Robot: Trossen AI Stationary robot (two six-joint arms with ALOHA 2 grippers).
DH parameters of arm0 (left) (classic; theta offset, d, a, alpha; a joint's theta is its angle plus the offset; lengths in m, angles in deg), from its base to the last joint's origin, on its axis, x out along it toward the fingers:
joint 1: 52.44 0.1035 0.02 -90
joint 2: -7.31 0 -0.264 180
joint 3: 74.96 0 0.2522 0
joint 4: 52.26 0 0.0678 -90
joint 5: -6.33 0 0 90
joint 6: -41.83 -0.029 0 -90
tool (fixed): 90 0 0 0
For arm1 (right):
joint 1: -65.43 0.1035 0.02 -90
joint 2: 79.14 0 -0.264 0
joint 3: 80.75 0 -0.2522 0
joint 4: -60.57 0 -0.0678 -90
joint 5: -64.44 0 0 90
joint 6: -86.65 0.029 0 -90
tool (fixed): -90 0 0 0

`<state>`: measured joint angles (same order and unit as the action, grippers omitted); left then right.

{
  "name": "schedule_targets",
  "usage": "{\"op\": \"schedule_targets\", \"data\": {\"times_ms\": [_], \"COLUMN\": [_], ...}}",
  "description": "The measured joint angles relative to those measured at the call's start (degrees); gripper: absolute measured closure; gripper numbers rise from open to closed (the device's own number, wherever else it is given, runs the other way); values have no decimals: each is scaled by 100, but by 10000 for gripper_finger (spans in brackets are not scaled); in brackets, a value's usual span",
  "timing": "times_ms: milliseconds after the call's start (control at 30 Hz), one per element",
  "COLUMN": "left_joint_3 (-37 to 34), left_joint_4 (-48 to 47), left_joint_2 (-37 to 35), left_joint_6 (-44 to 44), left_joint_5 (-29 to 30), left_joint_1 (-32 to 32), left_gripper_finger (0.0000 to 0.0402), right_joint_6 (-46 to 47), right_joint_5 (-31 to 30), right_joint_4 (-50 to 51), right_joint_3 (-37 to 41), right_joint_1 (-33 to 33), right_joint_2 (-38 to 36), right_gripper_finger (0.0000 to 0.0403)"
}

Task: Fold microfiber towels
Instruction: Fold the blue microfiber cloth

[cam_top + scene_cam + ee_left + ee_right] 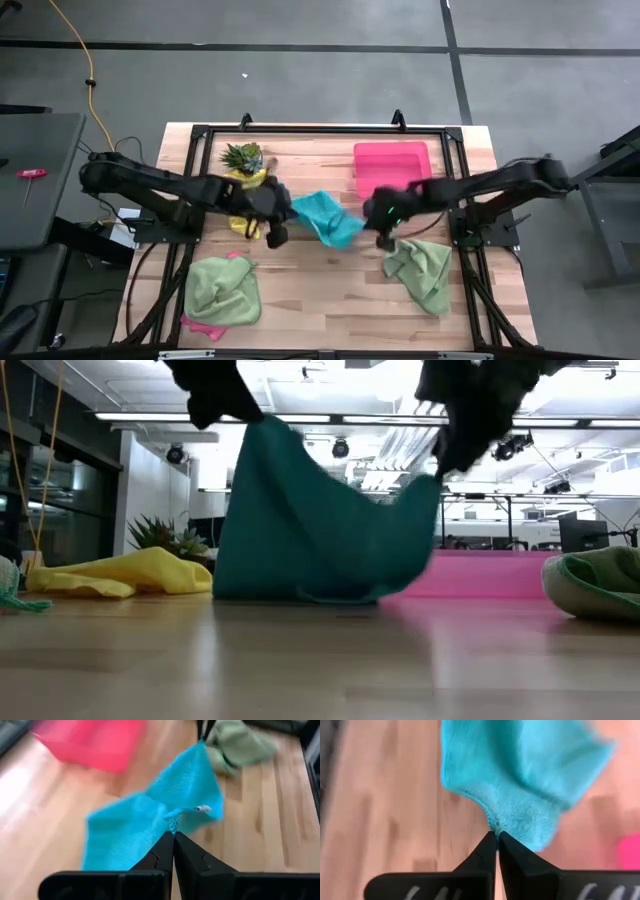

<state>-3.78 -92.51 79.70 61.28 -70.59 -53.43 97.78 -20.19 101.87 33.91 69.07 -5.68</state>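
- The surface [330, 290] carries the whole job: you have the teal microfiber towel [327, 218] lifted over its middle, stretched between your two claws, its lower edge seeming to brush the wood in the low view.
- Your left claw [173, 836] is pinched tight on one corner of that towel; the cloth fans out ahead of its tips.
- Your right claw [497, 836] is clamped on the opposite corner, the cloth hanging straight ahead of it, so the step in hand looks like the lift-and-spread before a fold.
- Next, I'd judge, you need to pull the towel taut, lay it flat, then bring one edge over the other evenly.
- The pink tray [391, 163] lies just beyond the right claw, and a crumpled light green towel [421, 271] on its near side.
- The yellow towel [247, 180] lies right beside the left claw; another light green towel [222, 289] waits nearer the front edge.
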Motion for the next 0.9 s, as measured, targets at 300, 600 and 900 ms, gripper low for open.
{"op": "schedule_targets", "data": {"times_ms": [300, 600, 900], "left_joint_3": [1, 250, 307], "left_joint_4": [-66, -456, -515], "left_joint_2": [-977, -1421, -1457], "left_joint_6": [-90, -903, -2670], "left_joint_5": [-2, -43, 438], "left_joint_1": [753, 1290, 1599], "left_gripper_finger": [401, 401, 401], "right_joint_6": [556, 500, -414], "right_joint_5": [-211, -207, -195], "right_joint_4": [-106, 16, 1086], "right_joint_3": [-1, -91, -1156], "right_joint_1": [-750, -1253, -1504], "right_joint_2": [-1672, -1962, -1365], "right_gripper_finger": [402, 403, 403]}}
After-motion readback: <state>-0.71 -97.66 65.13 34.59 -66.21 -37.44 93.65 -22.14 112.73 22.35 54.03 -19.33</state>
